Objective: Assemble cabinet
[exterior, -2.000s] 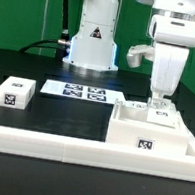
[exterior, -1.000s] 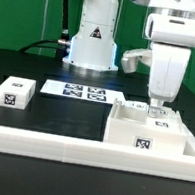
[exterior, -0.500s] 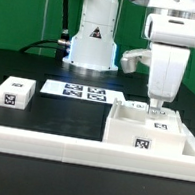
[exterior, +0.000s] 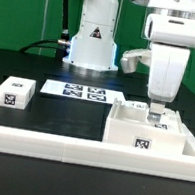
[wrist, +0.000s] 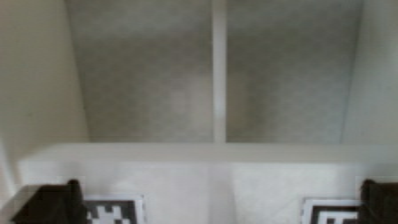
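The cabinet (exterior: 150,136) is a large white box with black-and-white tags, standing at the exterior view's right. My gripper (exterior: 156,111) hangs straight down over its top, with the fingertips at or just inside the upper edge. In the wrist view my gripper (wrist: 217,205) is open, with one dark finger (wrist: 54,202) at each side. The cabinet's white panels (wrist: 151,70) fill that view, split by a vertical seam, and two tags (wrist: 111,212) lie between the fingers. Nothing is held.
Two small loose white tagged cubes (exterior: 18,91) sit at the exterior view's left. The marker board (exterior: 83,91) lies in front of the robot base (exterior: 94,39). A long white border rail (exterior: 49,139) runs along the front.
My gripper has shifted slightly toward the exterior camera and stayed at the same height over the cabinet. It has opened.
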Motion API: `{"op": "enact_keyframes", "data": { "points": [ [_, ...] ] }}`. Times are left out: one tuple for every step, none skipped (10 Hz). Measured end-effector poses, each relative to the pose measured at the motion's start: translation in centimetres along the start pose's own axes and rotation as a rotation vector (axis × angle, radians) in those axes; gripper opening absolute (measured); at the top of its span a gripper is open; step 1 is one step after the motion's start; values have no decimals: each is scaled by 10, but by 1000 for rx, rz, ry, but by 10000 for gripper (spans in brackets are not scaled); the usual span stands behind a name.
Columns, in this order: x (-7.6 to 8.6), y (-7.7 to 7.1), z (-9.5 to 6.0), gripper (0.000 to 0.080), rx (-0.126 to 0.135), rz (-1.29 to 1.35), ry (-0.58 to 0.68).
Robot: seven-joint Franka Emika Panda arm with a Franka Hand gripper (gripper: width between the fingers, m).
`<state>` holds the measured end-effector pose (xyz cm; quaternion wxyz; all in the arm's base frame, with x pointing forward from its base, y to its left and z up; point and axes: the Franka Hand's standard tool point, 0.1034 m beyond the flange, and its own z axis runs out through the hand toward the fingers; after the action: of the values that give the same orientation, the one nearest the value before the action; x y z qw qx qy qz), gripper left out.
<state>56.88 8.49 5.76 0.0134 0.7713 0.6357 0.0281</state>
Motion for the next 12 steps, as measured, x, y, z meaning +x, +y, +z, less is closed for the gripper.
{"op": "enact_keyframes", "data": {
  "points": [
    [0,0,0,792,0,0,0],
    [0,0,0,792,0,0,0],
    [0,0,-1,798,0,0,-1],
    [-3,-4,-6,798,4,0,-7],
    [-3,-10,-11,797,2,10,-10],
    [-4,-21,-17,797,3,27,-16],
    [-5,-33,-22,797,7,38,-21],
    [-8,-45,-26,797,16,50,-30],
    [-9,-50,-27,797,18,52,-32],
    [-10,-49,-26,797,19,53,-32],
    [-10,-49,-25,797,20,54,-32],
    [-10,-49,-25,797,20,54,-32]
  ]
}}
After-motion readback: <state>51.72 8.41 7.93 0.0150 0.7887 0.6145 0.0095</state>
